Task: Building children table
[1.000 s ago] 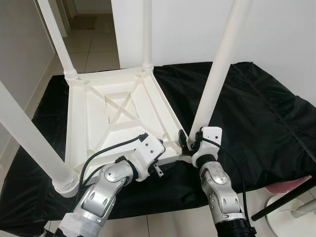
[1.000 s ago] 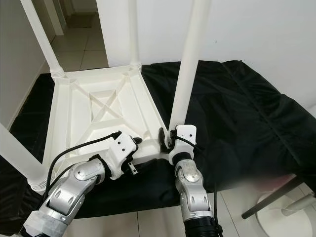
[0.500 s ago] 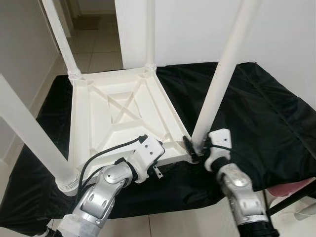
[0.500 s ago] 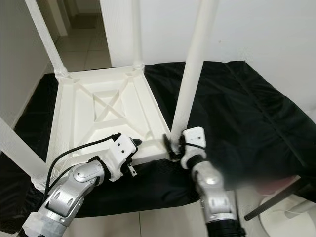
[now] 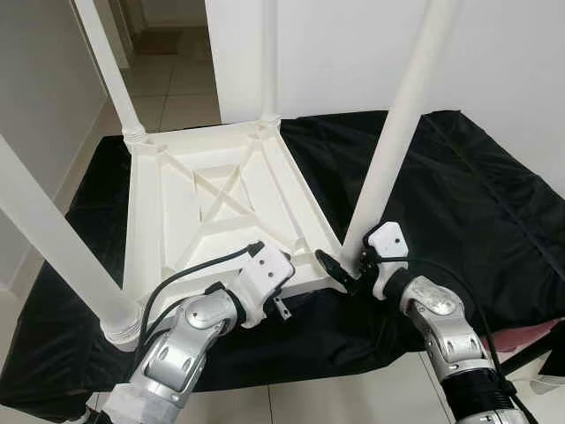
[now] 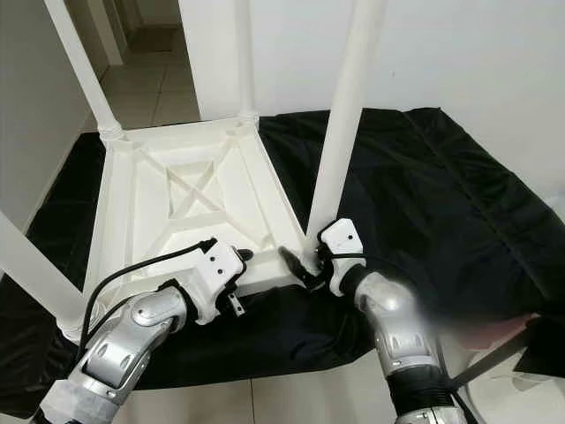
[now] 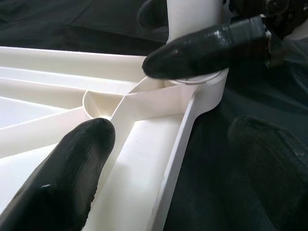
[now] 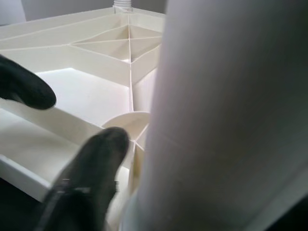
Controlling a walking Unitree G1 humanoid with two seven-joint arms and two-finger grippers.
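Observation:
A white plastic children's table (image 5: 212,190) lies upside down on a black cloth, its legs pointing up. My left gripper (image 5: 284,284) sits at the near rim, open, with one finger (image 7: 82,159) inside the rim and the other outside over the cloth. My right gripper (image 5: 344,265) is at the base of the near right table leg (image 5: 397,132), open around it. One of its fingers (image 8: 91,173) lies beside the leg's foot on the inner side. The other finger is hidden behind the leg.
The black cloth (image 5: 468,194) spreads wide to the right. The near left leg (image 5: 53,238) stands close to my left arm. Two far legs (image 5: 106,66) rise at the back. Tiled floor and a white wall lie behind. A pink object (image 5: 521,331) sits low at the right.
My right arm has swung out to the right around the leg's base, fingers staying at the leg. The left gripper has kept its place on the rim.

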